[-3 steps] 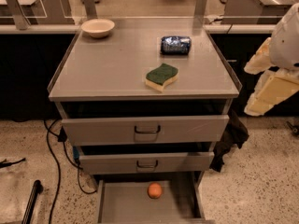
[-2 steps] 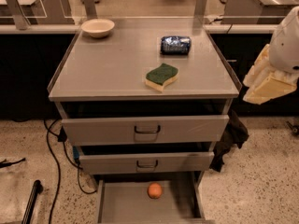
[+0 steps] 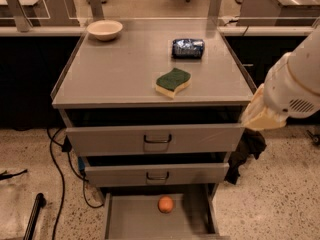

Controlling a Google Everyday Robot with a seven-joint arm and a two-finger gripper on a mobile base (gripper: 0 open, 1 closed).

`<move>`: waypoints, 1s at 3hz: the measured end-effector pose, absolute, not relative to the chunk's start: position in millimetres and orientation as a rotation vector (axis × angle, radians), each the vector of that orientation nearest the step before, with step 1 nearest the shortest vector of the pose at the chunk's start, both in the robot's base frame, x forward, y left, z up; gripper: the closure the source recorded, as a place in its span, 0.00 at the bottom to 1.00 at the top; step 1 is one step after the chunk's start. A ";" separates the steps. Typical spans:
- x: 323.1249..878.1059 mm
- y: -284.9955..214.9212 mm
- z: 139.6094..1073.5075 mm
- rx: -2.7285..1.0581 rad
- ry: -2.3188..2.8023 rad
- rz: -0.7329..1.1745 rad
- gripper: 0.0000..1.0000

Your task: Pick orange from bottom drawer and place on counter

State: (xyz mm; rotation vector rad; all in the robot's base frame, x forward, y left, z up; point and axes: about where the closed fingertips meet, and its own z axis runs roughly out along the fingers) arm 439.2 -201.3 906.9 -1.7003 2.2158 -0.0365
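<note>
The orange [image 3: 166, 204] lies on the floor of the open bottom drawer [image 3: 130, 223], near its back, a little right of the middle. The grey counter [image 3: 125, 69] is the cabinet top above it. My gripper [image 3: 257, 115] is the cream part at the end of the white arm [image 3: 295, 84], which comes in from the right. It hangs by the cabinet's front right corner, level with the top drawer and well above and to the right of the orange. It holds nothing that I can see.
On the counter are a green sponge [image 3: 173, 82], a blue packet [image 3: 188, 48] and a cream bowl [image 3: 104, 29]. Two upper drawers [image 3: 157, 139] [image 3: 157, 175] stand slightly out. A dark cloth [image 3: 245, 151] hangs at the cabinet's right. Cables [image 3: 55, 154] run on the floor at the left.
My arm and gripper have moved left and down, from beside the counter's right edge to the cabinet's front right corner. The orange and the drawers have not moved.
</note>
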 end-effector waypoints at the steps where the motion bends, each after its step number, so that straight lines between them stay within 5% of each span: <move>1: 439.9 -186.7 862.0 -1.725 2.196 0.020 1.00; 3: 444.8 -165.4 732.9 -1.756 2.232 0.158 1.00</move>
